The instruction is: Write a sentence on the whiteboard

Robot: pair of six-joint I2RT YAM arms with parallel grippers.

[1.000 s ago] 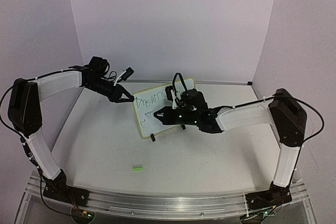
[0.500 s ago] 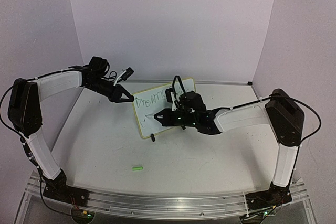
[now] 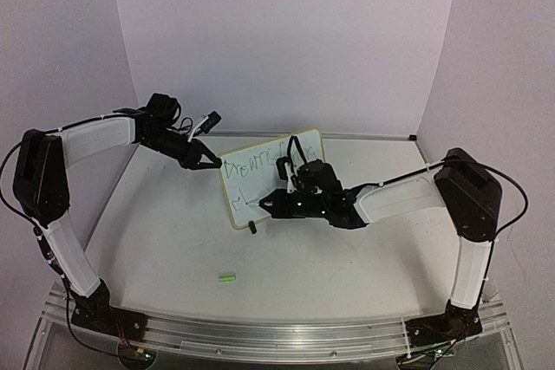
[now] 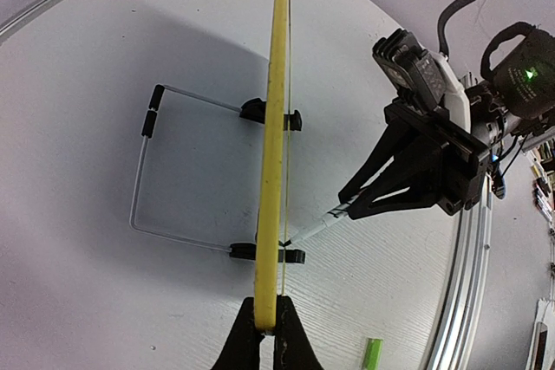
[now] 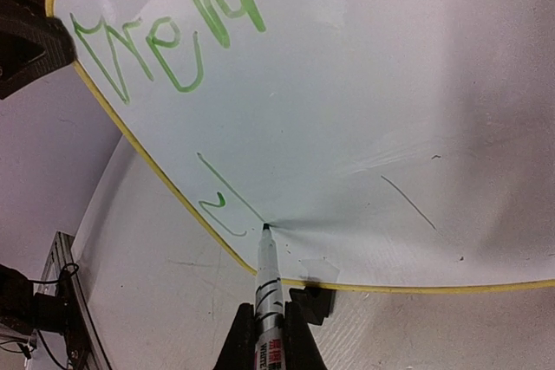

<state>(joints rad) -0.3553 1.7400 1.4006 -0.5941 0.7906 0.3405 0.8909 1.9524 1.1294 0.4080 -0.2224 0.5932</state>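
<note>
The whiteboard (image 3: 245, 181) stands tilted on black feet near the table's middle, with its yellow frame edge-on (image 4: 275, 127) in the left wrist view. My left gripper (image 4: 265, 322) is shut on the frame's upper left corner (image 3: 217, 162). The right gripper (image 5: 264, 340) is shut on a white marker (image 5: 264, 275), and the marker's tip touches the board low on its left side. The sentence (image 5: 165, 41) shows as green scrawled letters along the board's top. A few thin green strokes (image 5: 221, 201) sit just left of the tip. In the top view the right gripper (image 3: 276, 203) is in front of the board.
A green marker cap (image 3: 227, 278) lies on the table nearer the front, also in the left wrist view (image 4: 373, 353). A wire stand (image 4: 143, 171) props the board from behind. One black foot (image 5: 312, 301) is close beside the marker. Lilac walls enclose the table.
My right gripper has slid down and slightly to the right across the board with the marker, ending near the lower left corner. The left arm and the board have stayed put.
</note>
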